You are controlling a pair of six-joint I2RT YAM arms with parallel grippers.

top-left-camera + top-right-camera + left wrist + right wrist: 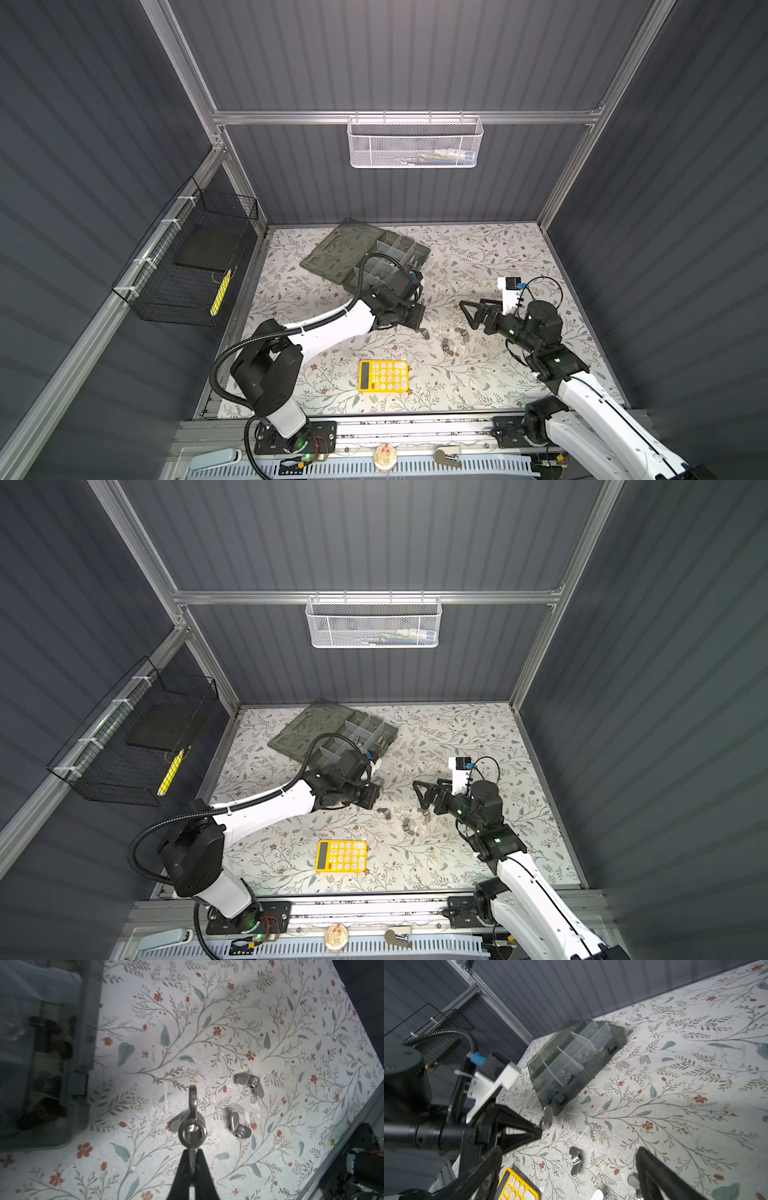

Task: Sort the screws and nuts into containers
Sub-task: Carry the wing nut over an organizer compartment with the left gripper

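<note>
My left gripper (192, 1152) is shut on one ear of a silver wing nut (192, 1128) and holds it well above the table. In the right wrist view that nut (547, 1119) hangs by the near corner of the organiser box (591, 1070). The box's compartments hold black screws (41, 1036). Loose wing nuts (424, 332) (460, 331) (446, 347) lie on the floral table in both top views. My right gripper (471, 313) stands open over them, with wing nuts (575, 1160) on the table between its fingers (654, 1172). My left gripper (419, 301) is mostly hidden under its wrist.
A yellow calculator (383, 376) lies near the front edge. The organiser's lid (336, 249) lies open flat toward the back left. A white mesh basket (415, 141) hangs on the back wall. A black wire basket (187, 266) hangs on the left wall.
</note>
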